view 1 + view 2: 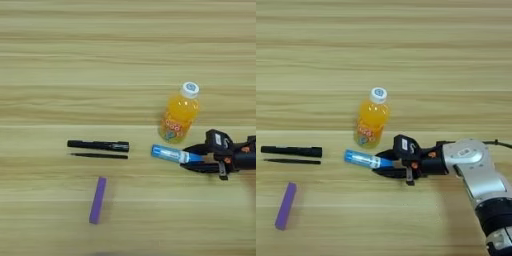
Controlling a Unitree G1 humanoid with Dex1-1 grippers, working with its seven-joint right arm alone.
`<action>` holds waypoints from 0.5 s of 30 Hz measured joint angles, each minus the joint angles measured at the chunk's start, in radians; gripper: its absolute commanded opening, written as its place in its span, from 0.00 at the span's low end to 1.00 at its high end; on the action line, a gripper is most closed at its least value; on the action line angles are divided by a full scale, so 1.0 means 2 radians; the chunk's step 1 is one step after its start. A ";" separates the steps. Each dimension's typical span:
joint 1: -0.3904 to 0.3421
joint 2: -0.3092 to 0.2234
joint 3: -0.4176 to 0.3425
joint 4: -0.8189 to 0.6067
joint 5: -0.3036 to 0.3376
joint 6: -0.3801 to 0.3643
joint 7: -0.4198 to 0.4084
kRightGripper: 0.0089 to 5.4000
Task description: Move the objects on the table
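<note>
The pincer (382, 164) grips the right end of the blue glue stick (362, 159) (lying just below the juice bottle (371, 125)) on the surface (406, 50)

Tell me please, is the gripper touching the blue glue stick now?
Touching. In the right eye view the right gripper's two black fingers close on the right end of the blue glue stick, one on each side, with no gap visible.
</note>
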 measured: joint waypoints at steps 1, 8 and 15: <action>-0.002 0.000 0.000 0.005 0.000 -0.002 0.000 0.26; -0.008 0.001 0.004 0.017 0.000 -0.011 -0.002 0.46; -0.009 0.001 0.005 0.016 0.000 -0.011 0.000 0.60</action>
